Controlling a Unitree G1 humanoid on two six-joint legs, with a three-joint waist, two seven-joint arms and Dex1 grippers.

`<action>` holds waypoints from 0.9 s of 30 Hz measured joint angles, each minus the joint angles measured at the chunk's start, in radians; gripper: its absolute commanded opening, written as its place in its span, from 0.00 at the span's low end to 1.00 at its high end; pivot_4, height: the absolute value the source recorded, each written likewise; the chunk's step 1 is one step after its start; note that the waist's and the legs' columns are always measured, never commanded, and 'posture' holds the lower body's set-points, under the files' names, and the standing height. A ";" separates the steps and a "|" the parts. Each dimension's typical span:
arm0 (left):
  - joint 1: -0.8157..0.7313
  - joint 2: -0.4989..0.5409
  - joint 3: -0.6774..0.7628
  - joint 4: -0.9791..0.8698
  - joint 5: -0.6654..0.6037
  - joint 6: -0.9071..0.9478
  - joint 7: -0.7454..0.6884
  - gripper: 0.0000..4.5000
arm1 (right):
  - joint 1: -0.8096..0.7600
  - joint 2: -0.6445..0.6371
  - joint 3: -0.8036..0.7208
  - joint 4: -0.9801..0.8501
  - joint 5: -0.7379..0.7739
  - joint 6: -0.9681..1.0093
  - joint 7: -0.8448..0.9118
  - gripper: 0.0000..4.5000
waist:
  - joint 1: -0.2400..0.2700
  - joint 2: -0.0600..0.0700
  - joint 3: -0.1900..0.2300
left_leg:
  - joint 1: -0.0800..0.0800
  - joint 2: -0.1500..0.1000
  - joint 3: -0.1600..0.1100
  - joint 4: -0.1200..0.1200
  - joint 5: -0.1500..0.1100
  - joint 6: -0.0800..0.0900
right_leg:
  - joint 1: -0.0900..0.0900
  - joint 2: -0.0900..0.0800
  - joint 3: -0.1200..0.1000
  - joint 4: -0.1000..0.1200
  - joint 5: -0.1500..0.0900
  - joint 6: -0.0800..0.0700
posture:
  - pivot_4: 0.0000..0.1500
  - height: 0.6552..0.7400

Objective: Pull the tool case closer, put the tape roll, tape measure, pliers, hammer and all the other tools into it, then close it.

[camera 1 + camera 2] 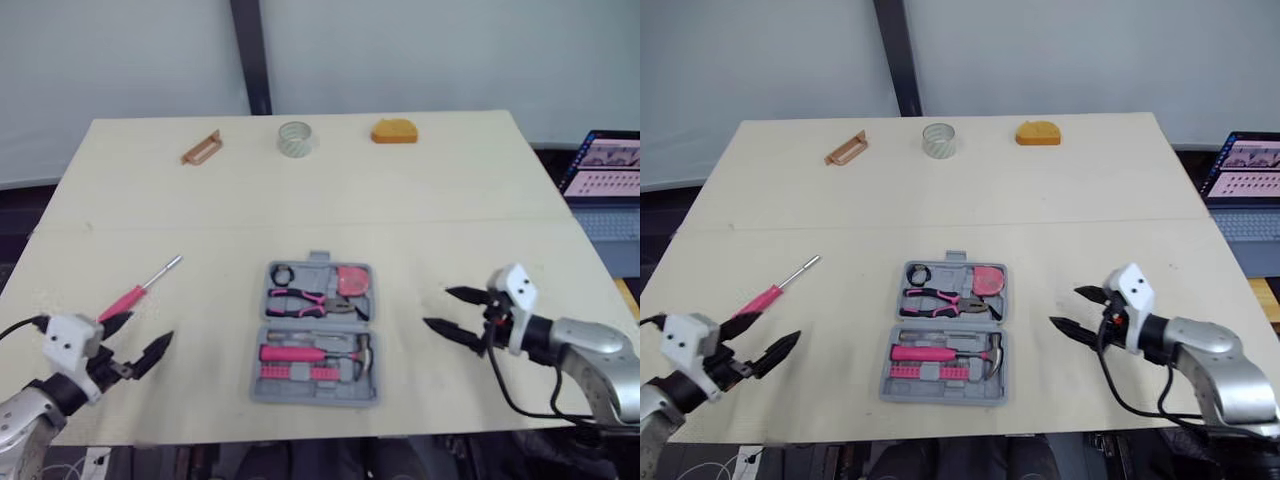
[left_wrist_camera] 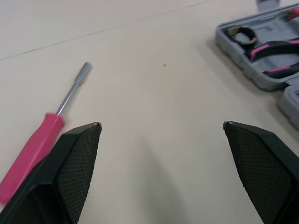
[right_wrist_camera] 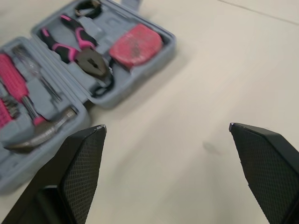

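The grey tool case lies open at the table's near middle. In it are a small black tape roll, pink-handled pliers, a pink tape measure and a hammer with a pink grip. A pink-handled screwdriver lies on the table left of the case. My left gripper hovers open just below the screwdriver, nothing between its fingers. My right gripper is open to the right of the case, pointing at it, and holds nothing.
Along the table's far edge sit a brown clip-like piece, a clear tape ring and an orange object. A laptop stands off the table's right side. Bare tabletop surrounds the case.
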 measured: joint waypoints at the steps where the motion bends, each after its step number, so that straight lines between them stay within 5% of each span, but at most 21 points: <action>1: 0.015 -0.006 0.017 0.021 0.003 -0.013 0.006 1.00 | 0.017 -0.002 -0.020 0.030 -0.010 -0.013 -0.007 0.99 | 0.001 0.000 0.000 | 0.000 0.000 0.000 0.000 0.000 0.000 | 0.000 0.000 0.000 0.000 0.000 0.000 | 1.00 1.00; 11: 0.012 -0.053 0.102 0.186 0.020 -0.116 0.079 1.00 | 0.149 0.061 -0.131 0.155 -0.056 -0.118 -0.082 0.99 | 0.007 -0.002 0.002 | 0.000 0.000 0.000 0.001 0.000 0.000 | 0.000 0.000 0.002 0.001 0.000 0.000 | 1.00 1.00; 27: -0.070 0.007 0.059 0.247 0.029 -0.125 0.030 1.00 | 0.065 0.058 -0.123 0.146 -0.027 -0.110 -0.081 0.99 | 0.004 -0.002 0.002 | 0.001 0.000 0.000 0.001 0.000 0.000 | 0.000 0.000 0.001 0.002 0.000 0.000 | 1.00 1.00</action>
